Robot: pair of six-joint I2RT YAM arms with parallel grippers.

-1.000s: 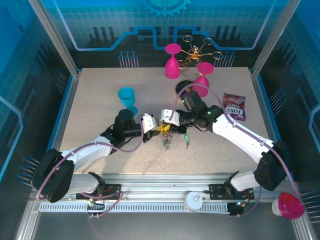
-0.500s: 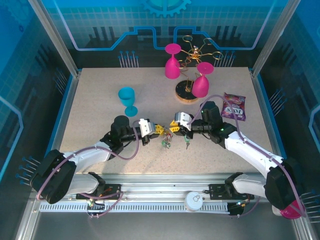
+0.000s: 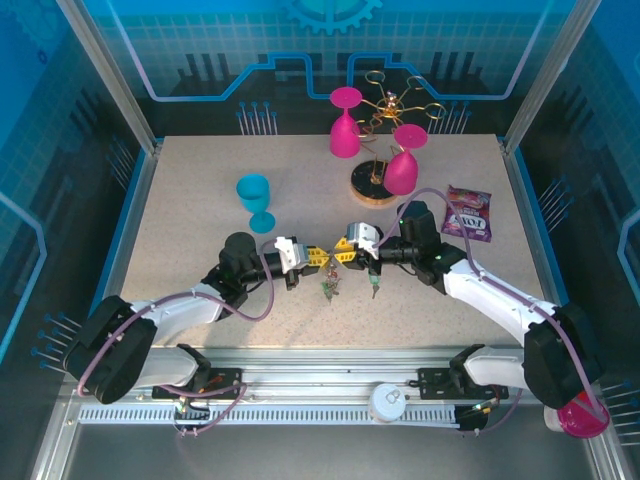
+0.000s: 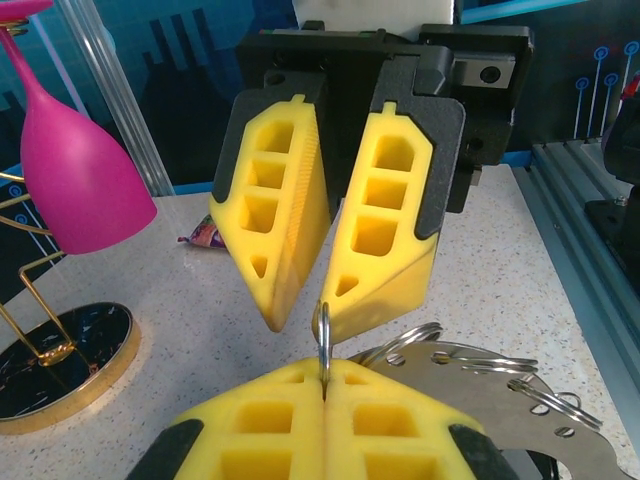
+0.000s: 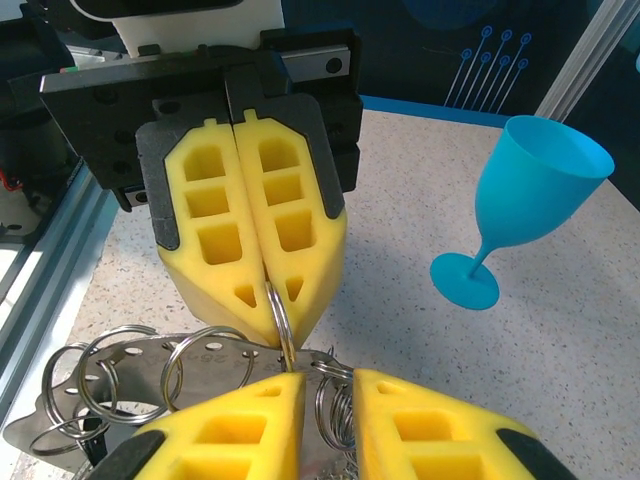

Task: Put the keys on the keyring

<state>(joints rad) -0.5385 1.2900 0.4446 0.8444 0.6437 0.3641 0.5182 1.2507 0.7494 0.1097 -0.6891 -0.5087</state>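
Edge-on between the two grippers stands the keyring (image 4: 323,335), a thin metal ring. My left gripper (image 4: 323,368) is shut on its lower part. Tip to tip with it, my right gripper (image 5: 330,385) is open, one fingertip (image 5: 270,395) touching the keyring (image 5: 281,320). Several small split rings (image 5: 340,405) sit below the grippers. They hang on a flat metal plate (image 4: 500,400) with punched holes. From above, the left gripper (image 3: 318,258) and right gripper (image 3: 340,256) meet at mid-table. Keys (image 3: 331,288) dangle under them, a green-tagged one (image 3: 374,288) to the right.
A blue goblet (image 3: 255,200) stands behind the left arm. Two pink goblets (image 3: 345,125) (image 3: 404,165) hang on a gold wire stand with a round base (image 3: 368,183) at the back. A candy pouch (image 3: 468,213) lies at the right.
The right arm has swung back to the right and its gripper now faces the left gripper tip to tip. The left gripper has shifted slightly left, still shut on the ring.
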